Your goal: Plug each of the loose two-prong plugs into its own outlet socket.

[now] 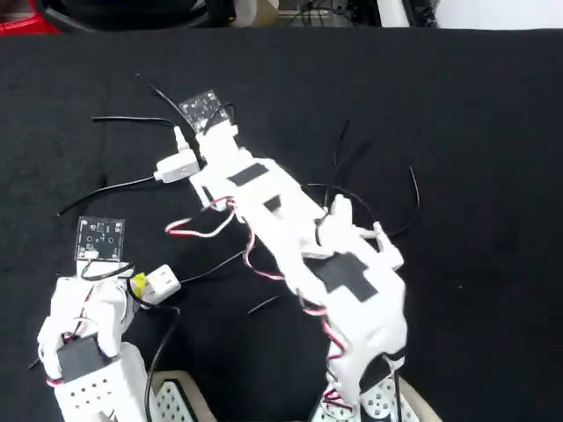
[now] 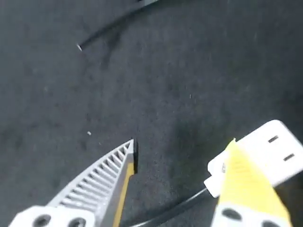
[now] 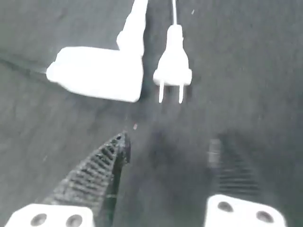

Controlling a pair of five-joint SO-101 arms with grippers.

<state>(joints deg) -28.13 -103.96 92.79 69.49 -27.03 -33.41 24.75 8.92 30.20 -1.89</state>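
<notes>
The two-prong plug [image 3: 173,71] is laid on the bench [image 3: 255,56] just beside a white outlet socket [image 3: 94,73], before the right gripper [image 3: 168,151], whose jaws are parted. The left gripper [image 2: 182,146] is likewise spread wide, just beside a second socket [image 2: 274,151].

A robotics lab bench: black-clothed table [image 1: 475,114], white arm [image 1: 290,224], loose wires [image 1: 132,118].

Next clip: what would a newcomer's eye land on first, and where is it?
The white right arm stretches diagonally across the black table, its open tool just short of a loose two-prong plug lying beside a white outlet block. By the left arm's base, the left tool is open too, its yellow finger next to a second outlet socket.
</notes>
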